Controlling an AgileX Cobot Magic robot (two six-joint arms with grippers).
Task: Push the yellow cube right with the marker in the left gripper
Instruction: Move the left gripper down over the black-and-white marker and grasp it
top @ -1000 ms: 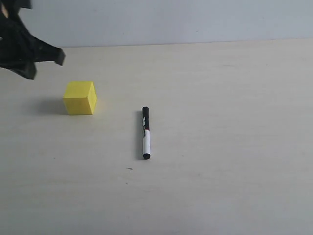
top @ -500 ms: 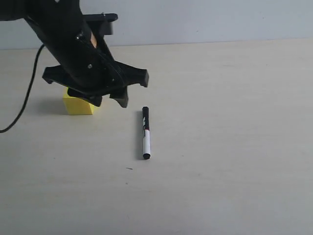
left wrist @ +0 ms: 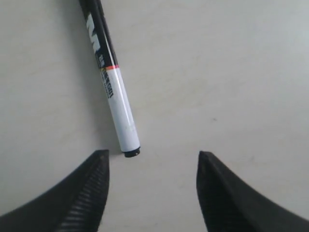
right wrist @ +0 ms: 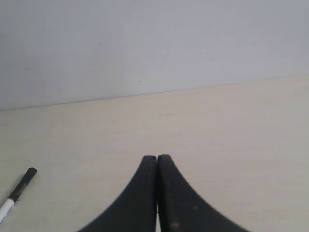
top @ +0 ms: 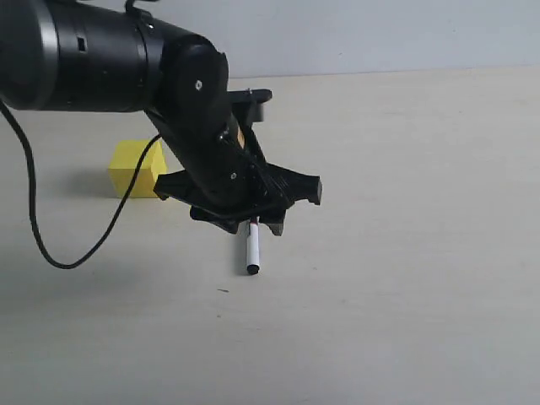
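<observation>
Pale wood-grain counter (top: 405, 253) across the whole scene, plain grey-white wall (top: 380, 34) behind.

Thick dark grey and black robot arm (top: 93, 55) reaching in from upper left of exterior view, angled down toward mid-counter. Thin black cable (top: 51, 245) looping down off it, crossing in front of the cube.

Black two-fingered left hand (top: 253, 224) (left wrist: 152, 157) at the end of that arm, low over the counter. Spread wide, gripping nothing. Ribbed inner face visible on one finger (left wrist: 91, 193) in left wrist view. Bare counter between the tips, apart from the marker's end just inside one of them.

Black right hand (right wrist: 157, 159) seen only in its own wrist view. Fingers pressed together, nothing between them, well clear of the marker.

Small bright yellow cube (top: 135, 169), matte, on the counter left of the left hand. Right edge hidden behind the arm. Apart from the marker.

Slim white marker (top: 251, 253) (left wrist: 113, 92) (right wrist: 17, 193) with black cap, black print and thin red band. Flat on the counter, not held. Capped half hidden under the left hand in exterior view, white barrel and black end sticking out toward the camera.
</observation>
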